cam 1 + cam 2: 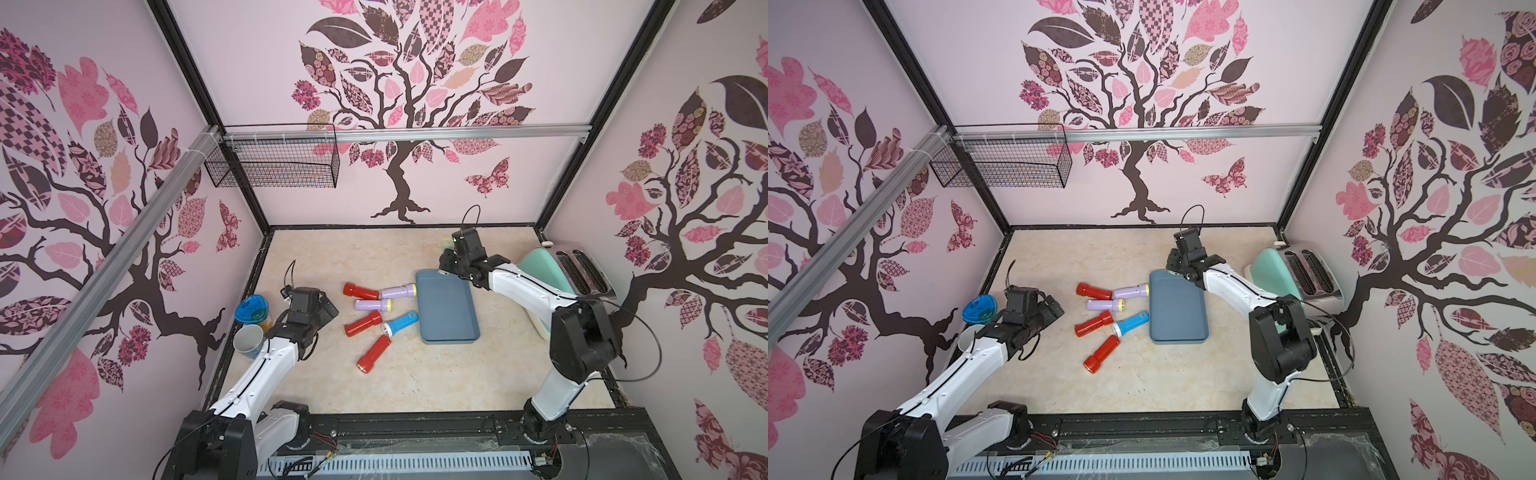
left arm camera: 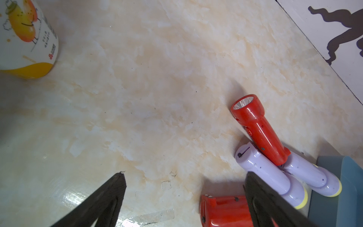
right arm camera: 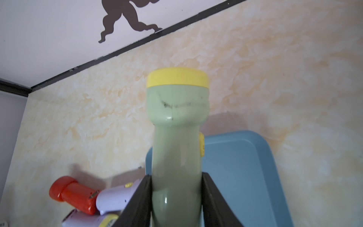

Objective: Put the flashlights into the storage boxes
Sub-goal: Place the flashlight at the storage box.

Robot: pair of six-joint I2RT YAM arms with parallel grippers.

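A marbled table inside a booth with pink tree-print walls, seen from above. Well left of the tray (image 1: 446, 307), a blue-lidded cup (image 1: 251, 309) and a white cup (image 1: 248, 340) stand by the side wall.

The left gripper (image 2: 184, 175) hovers between the cups and the tray. Its jaws are spread wide over bare table and it holds nothing.

Six flashlights lie loose on the table just left of the tray. Each is a glossy plastic cylinder with a wider head.
- The far red flashlight (image 1: 360, 291) touches tails with the far lilac flashlight (image 1: 399, 291), whose yellow head lies just beside the tray's left rim.
- The near lilac flashlight (image 1: 373, 305) lies close below them, yellow head toward the tray. The mid red one is nearest the left gripper.
- The mid red flashlight (image 1: 363, 323) points its head toward the tray.
- The blue flashlight (image 1: 400, 324) has its tail near the rim and its white head pointing away.
- The near red flashlight (image 1: 373, 353) lies slanted at the tray's near left corner.

The tray is slate blue, shallow and rectangular, with rounded corners.

The right gripper (image 3: 176, 175) is clamped on the handle of the green flashlight (image 3: 176, 137), at the tray's far left corner. This one is pale green with a yellow head ring and a yellow side switch. Its head sticks out past the fingertips toward the back wall.

A mint toaster (image 1: 536, 266) stands right of the tray.
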